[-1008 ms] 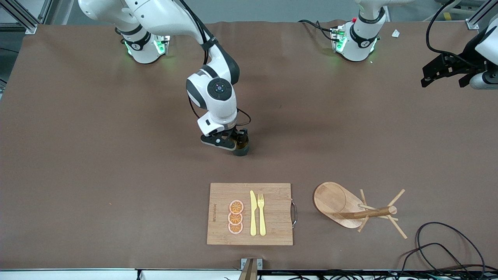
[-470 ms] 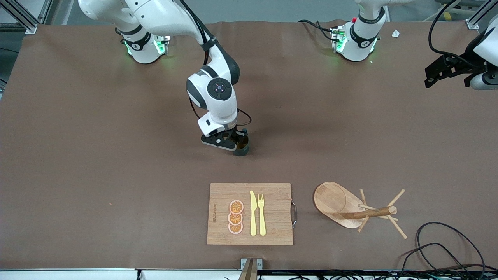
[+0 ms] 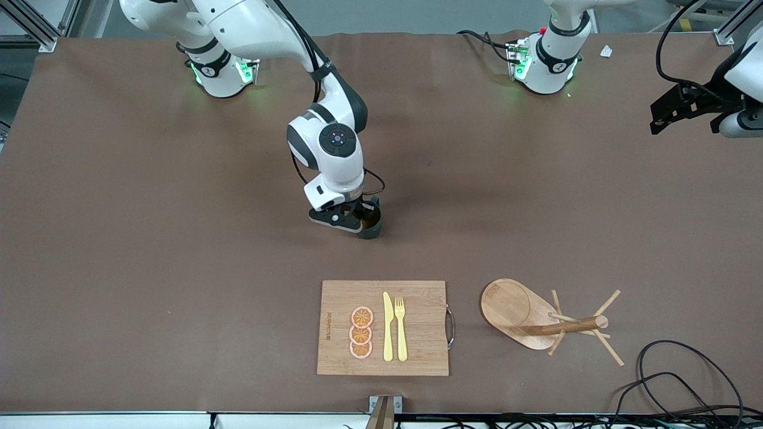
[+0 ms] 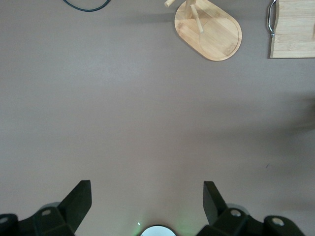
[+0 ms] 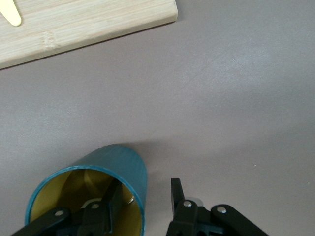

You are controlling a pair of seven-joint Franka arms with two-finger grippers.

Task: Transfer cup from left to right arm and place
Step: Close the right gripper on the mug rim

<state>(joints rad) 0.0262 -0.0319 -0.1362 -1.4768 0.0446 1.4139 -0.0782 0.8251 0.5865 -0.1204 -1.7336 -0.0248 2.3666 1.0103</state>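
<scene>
Sitting upright on the brown matte table cover (image 3: pixel 149 238): cup (image 3: pixel 371 225), dark teal outside, glossy mustard-yellow inside, round open mouth, mid-table and farther from the front camera than the bamboo cutting board (image 3: pixel 417 328). Right gripper (image 3: pixel 360 219) low at the cup, jaws spread across the rim wall; right wrist view shows one black finger (image 5: pixel 106 209) inside the mouth and the other outside, clear of the teal wall with bare table between, so not clamped, nothing gripped. Left gripper (image 3: pixel 685 110) parked at the left arm's end of the table, high over bare cover; left wrist view shows both angular black fingers (image 4: pixel 78 201) wide apart with nothing between; arm waiting. Board rectangular, pale wood grain, metal loop handle on the edge toward the left arm's end; on it three flat orange slices (image 3: pixel 361 332) in a column beside a yellow plastic knife (image 3: pixel 388 328) and fork (image 3: pixel 400 328). Wooden mug stand (image 3: pixel 524 313) standing upright beside the board, oval base flat on the table, thin pegs splayed out. Loose black cable (image 3: pixel 685 369) looped near the stand. Versus 0.5 s ago: right wrist nudged very slightly, cup in the same spot, left gripper unchanged.
</scene>
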